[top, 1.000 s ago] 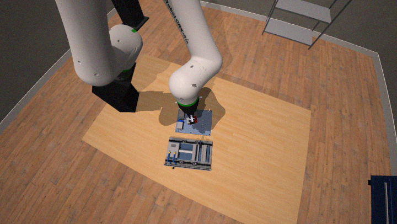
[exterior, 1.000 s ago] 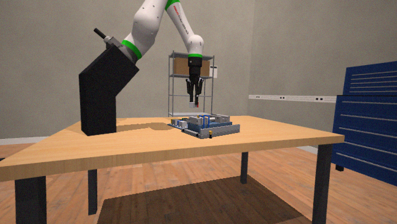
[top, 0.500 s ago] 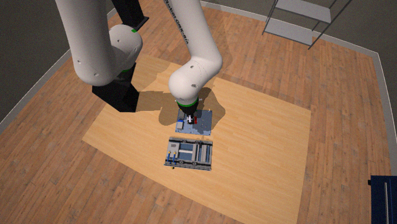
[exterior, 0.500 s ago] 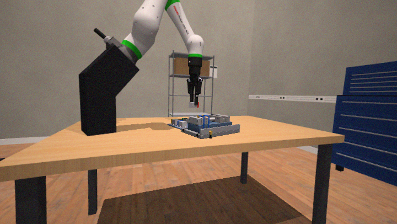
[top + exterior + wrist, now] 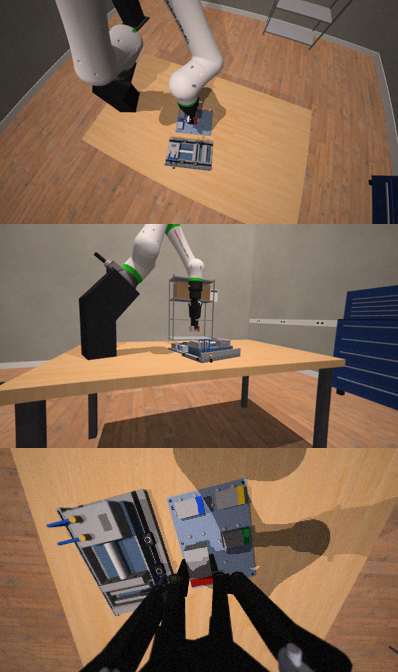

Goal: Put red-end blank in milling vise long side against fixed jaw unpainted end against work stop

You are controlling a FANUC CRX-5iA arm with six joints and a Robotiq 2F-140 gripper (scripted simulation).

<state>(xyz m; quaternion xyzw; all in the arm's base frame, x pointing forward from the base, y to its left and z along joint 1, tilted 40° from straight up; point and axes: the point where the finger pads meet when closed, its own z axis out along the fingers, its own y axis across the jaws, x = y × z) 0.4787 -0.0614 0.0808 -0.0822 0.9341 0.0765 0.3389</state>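
My gripper point(image 5: 199, 564) is shut on the grey blank with the red end point(image 5: 200, 567) and holds it high above the blue plate point(image 5: 212, 528). In the exterior view the blank point(image 5: 194, 328) hangs well above the table. In the top view the gripper point(image 5: 190, 118) hovers over the plate point(image 5: 194, 122). Three other blanks lie on the plate: one with a blue end point(image 5: 189, 507), one with a yellow end point(image 5: 230, 498) and one with a green end point(image 5: 236, 539). The milling vise point(image 5: 113, 550) stands beside the plate, its jaws apart. It also shows in the top view point(image 5: 190, 153) and the exterior view point(image 5: 210, 348).
Two blue hoses point(image 5: 62, 532) stick out of one end block of the vise. The arm's black base point(image 5: 103, 315) stands on the table's left part. A metal shelf point(image 5: 191, 307) stands behind the table and a blue cabinet point(image 5: 367, 343) to the right.
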